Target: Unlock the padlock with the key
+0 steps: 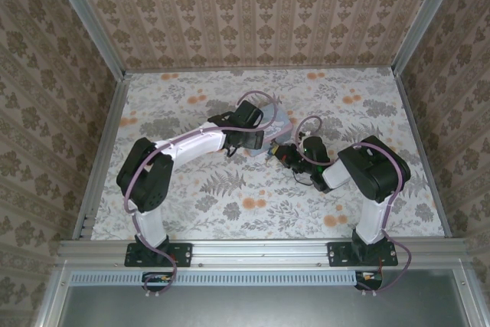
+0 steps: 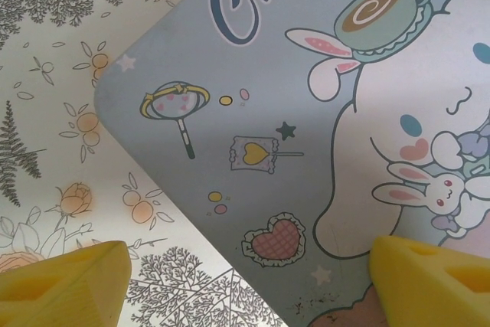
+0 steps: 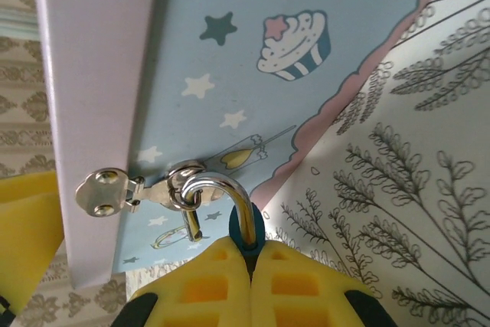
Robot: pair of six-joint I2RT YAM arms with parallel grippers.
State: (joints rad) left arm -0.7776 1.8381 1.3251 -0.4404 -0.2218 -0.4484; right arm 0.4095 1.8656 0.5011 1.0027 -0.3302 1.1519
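The padlock (image 3: 246, 231) is tiny, with a dark bluish body and a silver shackle (image 3: 222, 185). My right gripper (image 3: 250, 262) is shut on its body. The shackle loops through the ring of the silver hasp (image 3: 103, 193) on the pale-blue cartoon tin (image 3: 230, 51). The shackle's short leg ends free beside the body. My left gripper (image 2: 253, 289) is open above the tin's (image 2: 306, 112) corner, one yellow finger (image 2: 61, 281) over the tablecloth and the other over the lid. In the top view, the left gripper (image 1: 249, 139) and right gripper (image 1: 281, 155) meet at the tin's (image 1: 279, 122) near edge.
The floral tablecloth (image 1: 230, 189) covers the table. Patterned walls (image 1: 253, 13) close in the back and both sides. A metal rail (image 1: 260, 250) runs along the near edge by the arm bases. Open cloth lies to the front, the far left and the right of the tin.
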